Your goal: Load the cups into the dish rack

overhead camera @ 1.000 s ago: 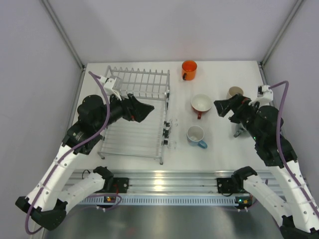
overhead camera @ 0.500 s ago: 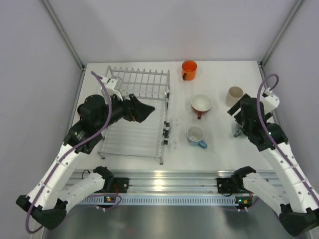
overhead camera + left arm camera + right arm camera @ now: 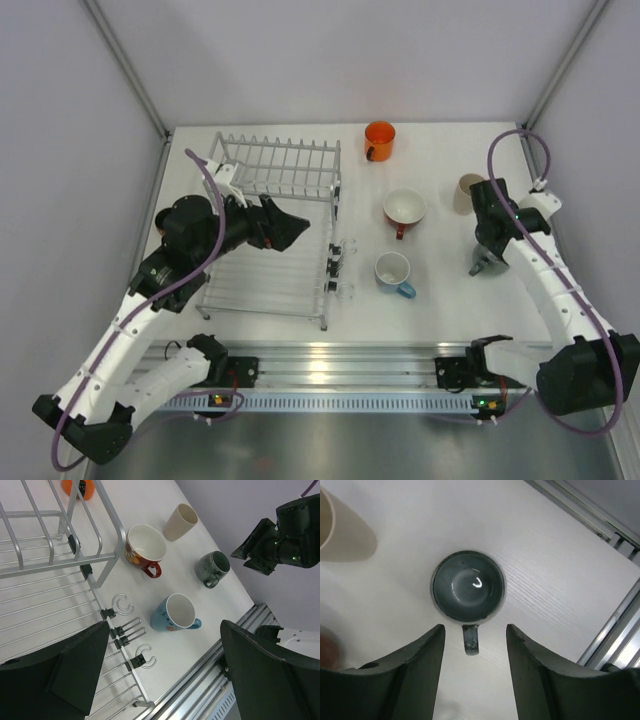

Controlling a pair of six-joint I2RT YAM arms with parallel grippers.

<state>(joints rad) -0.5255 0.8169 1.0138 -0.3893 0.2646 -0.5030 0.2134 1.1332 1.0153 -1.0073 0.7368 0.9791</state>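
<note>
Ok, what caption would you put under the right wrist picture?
Open right gripper hovering straight above a dark grey mug, with a beige cup close by.

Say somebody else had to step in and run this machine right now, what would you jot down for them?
Left hand: open, empty, over the dish rack.
Right hand: open, straight above the dark grey-green mug, which stands on the table; not gripped.
Other cups on the table, right of the rack: orange mug, red mug, blue mug, beige cup.
Done: nothing; no cup seen in the rack.
Left: all five cups.
</note>
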